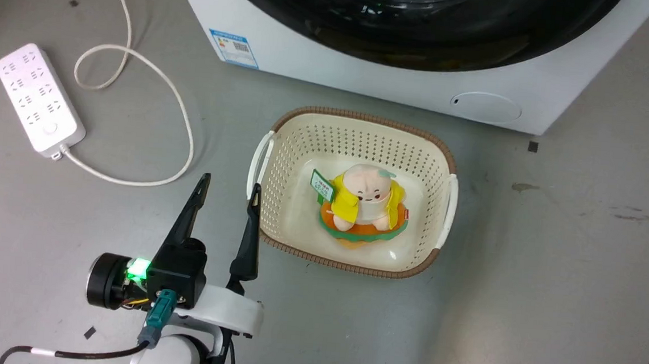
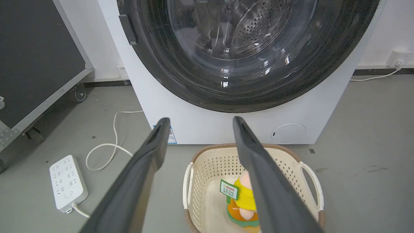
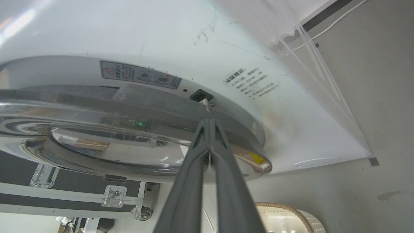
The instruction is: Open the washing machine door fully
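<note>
Entry: white front-loading washing machine (image 2: 181,110) on a grey floor, its large round door with glossy black rim and bulging clear glass centre (image 2: 245,94) set in the machine's front, directly behind the basket. Progress, by judgement: early. In the right wrist view the door's silvery inner face stands off the white front by a narrow gap, baring the small black latch slot (image 3: 200,96), so the door reads as barely ajar with nearly the whole swing left. Right gripper (image 3: 209,122): jaws pressed together, tips at that gap just below the slot; contact with the door cannot be told. Left gripper (image 1: 231,182): jaws wide apart, holding nothing, low beside the cream perforated plastic basket with brown woven rim (image 1: 356,141), which holds a plush doll in yellow and orange (image 1: 364,205). Also present: white power strip with pale cord (image 1: 39,99). Writing: blue-bordered label with square code on the front's lower corner (image 1: 234,47); warning sticker with red triangle (image 3: 139,74); block of Chinese print (image 3: 250,82); green tag on the doll (image 1: 322,184). All of it is too small to read, and no brand name can be made out
</note>
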Tool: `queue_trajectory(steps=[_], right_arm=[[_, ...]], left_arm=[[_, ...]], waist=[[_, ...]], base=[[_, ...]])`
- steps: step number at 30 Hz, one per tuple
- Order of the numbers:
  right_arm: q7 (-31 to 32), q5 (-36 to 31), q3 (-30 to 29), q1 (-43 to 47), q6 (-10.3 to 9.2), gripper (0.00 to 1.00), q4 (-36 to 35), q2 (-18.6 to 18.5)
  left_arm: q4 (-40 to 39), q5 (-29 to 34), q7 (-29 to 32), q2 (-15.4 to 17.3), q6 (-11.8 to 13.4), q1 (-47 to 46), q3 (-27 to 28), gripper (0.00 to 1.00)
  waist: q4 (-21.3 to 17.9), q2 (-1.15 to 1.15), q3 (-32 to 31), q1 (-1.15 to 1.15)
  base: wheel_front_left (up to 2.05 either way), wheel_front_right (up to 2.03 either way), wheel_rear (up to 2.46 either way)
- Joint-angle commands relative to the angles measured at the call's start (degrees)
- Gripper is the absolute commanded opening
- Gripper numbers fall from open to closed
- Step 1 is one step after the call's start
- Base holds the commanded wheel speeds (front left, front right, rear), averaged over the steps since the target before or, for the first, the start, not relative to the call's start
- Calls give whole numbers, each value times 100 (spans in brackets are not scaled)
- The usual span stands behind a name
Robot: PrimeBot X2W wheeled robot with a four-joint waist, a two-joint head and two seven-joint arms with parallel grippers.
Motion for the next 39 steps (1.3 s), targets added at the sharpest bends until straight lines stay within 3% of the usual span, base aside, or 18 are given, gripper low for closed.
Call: queue_trajectory(steps=[1, 21, 24, 32, 39], right_arm=[[89, 104, -136, -372, -2, 0, 256, -84], [935, 218, -963, -2142, -3, 0, 1900, -508], [1446, 234, -1150, -2155, -3, 0, 2209, -545], [1892, 294, -1367, -1839, -3, 0, 2625, -524], [2253, 512, -1331, -912, -3, 0, 2536, -112]], left_arm=[[-14, -30, -69, 24, 45, -111, -59, 100], [-9, -93, -308, 16, 220, -387, -368, 100], [23, -100, -368, 19, 275, -398, -422, 100], [110, -112, -452, 81, 333, -325, -447, 100], [315, -142, -474, 182, 337, 50, -420, 100]], waist=[[58, 0, 84, -1], [375, 0, 629, -1], [400, 0, 602, -1], [348, 0, 224, -1], [189, 0, -568, -1]], base=[[0, 0, 0], [0, 0, 0], [0, 0, 0], [0, 0, 0], [0, 0, 0]])
